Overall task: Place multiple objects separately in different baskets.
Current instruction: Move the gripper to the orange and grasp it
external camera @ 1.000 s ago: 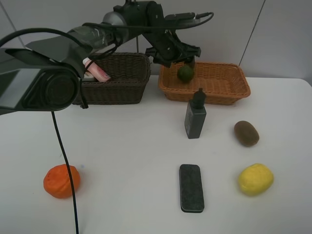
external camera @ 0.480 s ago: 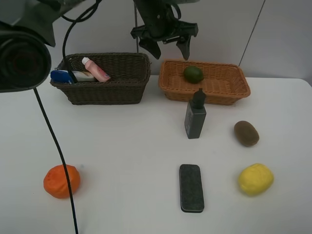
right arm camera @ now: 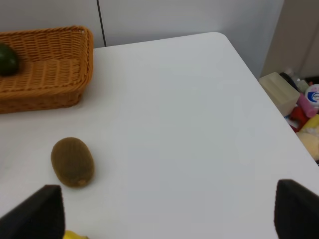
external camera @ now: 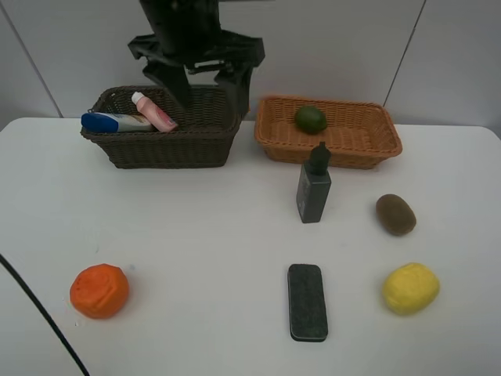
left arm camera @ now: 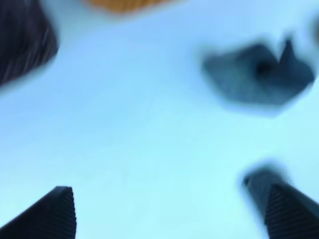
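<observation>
Exterior high: my left claw [external camera: 205,78] has swung from the tan basket [external camera: 376,149] to over the dark basket [external camera: 156,149], jaws apart and empty, avocado [external camera: 311,119] now lying in the tan one, so that drop is done, five more left out on the table [external camera: 203,227]

Woven: dark brown basket [external camera: 160,149], orange-tan basket [external camera: 362,153]; green avocado [external camera: 311,119]; yellow lemon [external camera: 409,288].
</observation>
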Robot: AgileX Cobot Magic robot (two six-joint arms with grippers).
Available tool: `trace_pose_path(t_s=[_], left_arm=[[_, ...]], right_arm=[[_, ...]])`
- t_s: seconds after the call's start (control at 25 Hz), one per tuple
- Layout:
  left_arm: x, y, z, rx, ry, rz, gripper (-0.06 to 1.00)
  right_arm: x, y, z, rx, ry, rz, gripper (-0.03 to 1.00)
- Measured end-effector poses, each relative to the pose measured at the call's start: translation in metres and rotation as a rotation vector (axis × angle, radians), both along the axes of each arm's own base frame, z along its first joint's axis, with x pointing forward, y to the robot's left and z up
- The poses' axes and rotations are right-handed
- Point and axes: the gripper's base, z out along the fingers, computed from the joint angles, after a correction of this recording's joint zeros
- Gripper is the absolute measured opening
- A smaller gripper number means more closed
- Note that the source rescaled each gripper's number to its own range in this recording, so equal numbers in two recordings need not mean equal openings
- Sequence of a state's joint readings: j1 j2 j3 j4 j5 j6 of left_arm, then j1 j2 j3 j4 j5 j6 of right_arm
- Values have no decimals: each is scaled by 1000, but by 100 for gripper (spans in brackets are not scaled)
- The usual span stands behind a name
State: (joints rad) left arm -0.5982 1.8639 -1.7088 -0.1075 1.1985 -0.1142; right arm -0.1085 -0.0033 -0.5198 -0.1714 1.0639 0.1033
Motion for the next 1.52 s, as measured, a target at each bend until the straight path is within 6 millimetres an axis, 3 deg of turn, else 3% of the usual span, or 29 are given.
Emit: trace_pose_path(t_s=[0.12, 0.28, 0.56, 0.88, 1.24, 1.52], left_arm=[[-45, 37, 2, 81, 15, -6, 100], [-91, 74, -14, 183, 50, -60, 100], [-127, 101, -74, 315, 229, -278, 100], [-126, 94, -109, 255, 217, -393, 100], [-106, 92, -151, 368, 224, -472, 100], [-102, 90, -174, 391, 266, -486, 100]], right_arm=[[0, 0, 0, 0, 0, 0, 100], [0, 0, 0, 0, 0, 0, 100], [0, 0, 0, 0, 0, 0, 100], [0, 0, 0, 0, 0, 0, 100], [0, 0, 0, 0, 0, 0, 100], [0, 0, 0, 0, 0, 0, 100]])
